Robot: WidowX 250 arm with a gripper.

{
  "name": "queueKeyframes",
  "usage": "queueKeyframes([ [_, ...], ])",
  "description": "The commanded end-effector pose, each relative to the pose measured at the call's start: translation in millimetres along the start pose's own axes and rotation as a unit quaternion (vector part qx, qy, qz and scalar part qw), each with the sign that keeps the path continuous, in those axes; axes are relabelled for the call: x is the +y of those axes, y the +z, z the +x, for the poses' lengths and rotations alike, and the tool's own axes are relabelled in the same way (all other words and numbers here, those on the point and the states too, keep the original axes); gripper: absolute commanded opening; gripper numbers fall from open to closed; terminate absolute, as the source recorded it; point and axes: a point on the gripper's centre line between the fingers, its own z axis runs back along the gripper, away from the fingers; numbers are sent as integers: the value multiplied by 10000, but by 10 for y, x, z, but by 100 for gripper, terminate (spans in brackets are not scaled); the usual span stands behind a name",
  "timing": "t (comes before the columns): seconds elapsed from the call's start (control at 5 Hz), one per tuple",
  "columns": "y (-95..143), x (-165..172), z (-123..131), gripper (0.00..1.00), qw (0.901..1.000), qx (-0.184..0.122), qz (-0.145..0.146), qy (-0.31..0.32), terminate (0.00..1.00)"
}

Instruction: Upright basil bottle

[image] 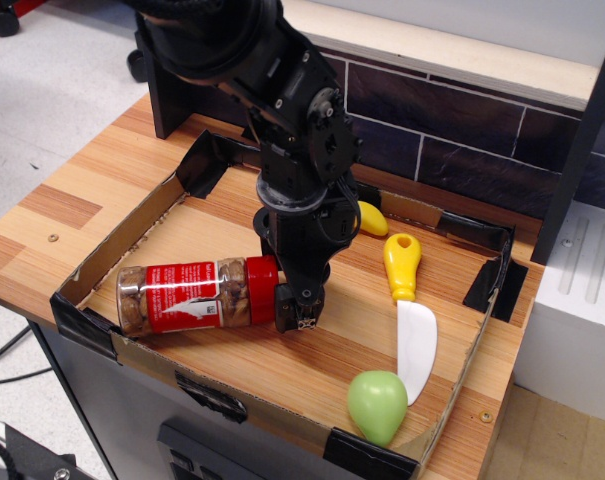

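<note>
The basil bottle (194, 297) lies on its side in the cardboard tray (132, 232). The gripper (294, 308) sits at its red cap (263, 290), seemingly to tip it upright; whether the jaws are clamped cannot be told.

This looks like a robot lab staged as a toy kitchen. A light wooden table (72, 200) carries a shallow cardboard tray with black-taped corners (132, 232), backed by a dark faux-brick tile wall (452, 125) under a pale wooden shelf (452, 50). A plastic yellow-handled toy knife (408, 315) lies inside, and grey floor (42, 80) shows behind.
</note>
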Motion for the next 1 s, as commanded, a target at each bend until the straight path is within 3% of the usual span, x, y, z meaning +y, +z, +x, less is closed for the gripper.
queueKeyframes([
  [0.0, 301, 92, 33, 0, 9996, -199, 31, 215, 0],
  [0.8, 878, 178, 345, 0, 9952, -801, -158, 533, 0],
])
